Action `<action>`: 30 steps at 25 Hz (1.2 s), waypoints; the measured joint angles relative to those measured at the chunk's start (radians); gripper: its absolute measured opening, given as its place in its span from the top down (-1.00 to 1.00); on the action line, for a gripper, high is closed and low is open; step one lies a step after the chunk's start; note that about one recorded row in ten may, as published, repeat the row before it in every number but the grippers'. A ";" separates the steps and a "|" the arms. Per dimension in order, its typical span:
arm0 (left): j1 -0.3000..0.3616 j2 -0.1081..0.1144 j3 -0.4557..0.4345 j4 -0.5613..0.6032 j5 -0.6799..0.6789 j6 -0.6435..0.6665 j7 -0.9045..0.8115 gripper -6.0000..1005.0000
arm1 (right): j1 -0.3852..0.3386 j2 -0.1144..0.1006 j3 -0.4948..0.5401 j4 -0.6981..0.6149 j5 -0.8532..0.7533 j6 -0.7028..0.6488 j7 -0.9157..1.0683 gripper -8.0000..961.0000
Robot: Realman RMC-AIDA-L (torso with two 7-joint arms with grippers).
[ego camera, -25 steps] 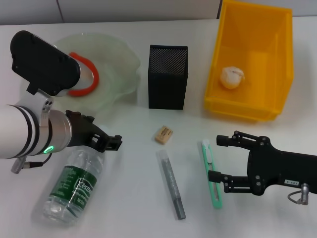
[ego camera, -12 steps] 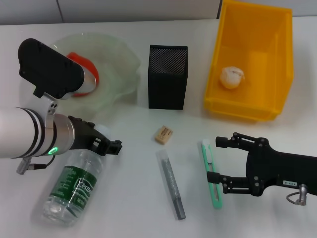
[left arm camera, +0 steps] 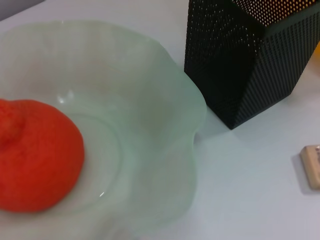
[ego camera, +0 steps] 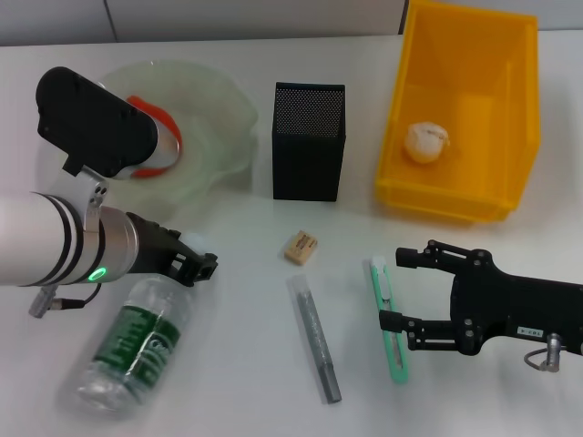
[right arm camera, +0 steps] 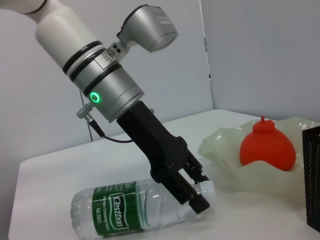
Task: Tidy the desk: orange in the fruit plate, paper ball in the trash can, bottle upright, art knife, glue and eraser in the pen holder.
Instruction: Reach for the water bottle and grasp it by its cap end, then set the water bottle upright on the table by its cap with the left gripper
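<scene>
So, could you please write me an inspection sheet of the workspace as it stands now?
Surface: plain white desk.
Job's things: red-orange orange in pale-green ruffled fruit plate; white paper ball in yellow trash can; clear green-labelled bottle lying down; tan eraser, grey glue stick and mint-green art knife on the desk; black mesh pen holder upright.
Clutter: nothing seen.
Grippers: left pincer at the bottle's cap; right pincer open, above the art knife.
Cables: thin black lead on the left wrist.
Surroundings: grey wall.
</scene>
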 joint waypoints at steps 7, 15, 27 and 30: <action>-0.008 0.002 -0.004 -0.009 0.009 0.014 0.001 0.04 | 0.003 0.000 -0.001 0.000 0.000 0.001 0.007 -0.78; 0.042 0.008 -0.028 0.057 -0.019 -0.011 0.073 0.08 | 0.004 0.000 0.000 0.000 0.000 0.000 0.016 -0.78; 0.320 0.009 -0.247 0.063 -0.660 -0.223 0.834 0.08 | 0.003 0.000 0.001 -0.005 0.000 0.001 0.029 -0.78; 0.331 0.010 -0.256 0.041 -0.707 -0.237 0.904 0.08 | 0.003 0.000 0.001 -0.003 0.000 0.003 0.030 -0.78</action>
